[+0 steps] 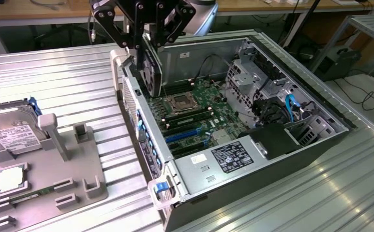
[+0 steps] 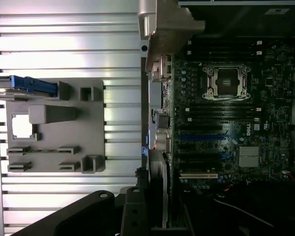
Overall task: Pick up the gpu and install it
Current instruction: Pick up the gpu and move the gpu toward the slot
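Here, upper centre of the exterior view, the gripper (image 1: 149, 42) clamps the gpu (image 1: 153, 72) upright above the open computer case (image 1: 251, 193), over its motherboard (image 1: 200, 116).

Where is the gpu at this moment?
In the exterior view the gpu hangs on edge from the fingers, over the open computer case near its wall on that view's left, just above the CPU socket.

Both views look down on the motherboard (image 1: 196, 116).
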Controlling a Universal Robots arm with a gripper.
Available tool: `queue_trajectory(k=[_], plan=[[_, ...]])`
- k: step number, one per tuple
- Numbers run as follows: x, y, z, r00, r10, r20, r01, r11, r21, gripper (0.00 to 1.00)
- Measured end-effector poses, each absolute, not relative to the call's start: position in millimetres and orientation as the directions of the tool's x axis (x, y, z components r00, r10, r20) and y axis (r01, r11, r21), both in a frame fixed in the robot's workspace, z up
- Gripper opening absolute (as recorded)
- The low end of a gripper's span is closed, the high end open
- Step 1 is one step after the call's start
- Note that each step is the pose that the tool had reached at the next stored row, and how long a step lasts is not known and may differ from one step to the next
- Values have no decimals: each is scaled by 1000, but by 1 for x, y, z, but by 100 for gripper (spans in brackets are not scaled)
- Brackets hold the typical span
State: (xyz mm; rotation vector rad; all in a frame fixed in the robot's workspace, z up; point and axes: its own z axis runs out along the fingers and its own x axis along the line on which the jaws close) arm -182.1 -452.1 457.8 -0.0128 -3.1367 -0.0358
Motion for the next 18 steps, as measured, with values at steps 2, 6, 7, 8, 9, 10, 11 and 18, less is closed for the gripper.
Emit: queue_trajectory(k=[2, 6, 7, 8, 9, 10, 11, 18], plan=[[-180, -452, 458, -1000, 8, 5, 8, 1000, 23, 28], [-176, -452, 458, -1000, 8, 5, 8, 1000, 23, 28], [-175, -452, 458, -1000, 8, 5, 8, 1000, 23, 28], [-173, -452, 458, -1000, 8, 5, 8, 1000, 23, 28], [-172, -452, 458, -1000, 8, 5, 8, 1000, 23, 28], [-171, -452, 458, -1000, 8, 5, 8, 1000, 23, 28], [-170, -452, 458, -1000, 8, 5, 8, 1000, 23, 28], [-163, -452, 457, -1000, 8, 5, 8, 1000, 23, 28]])
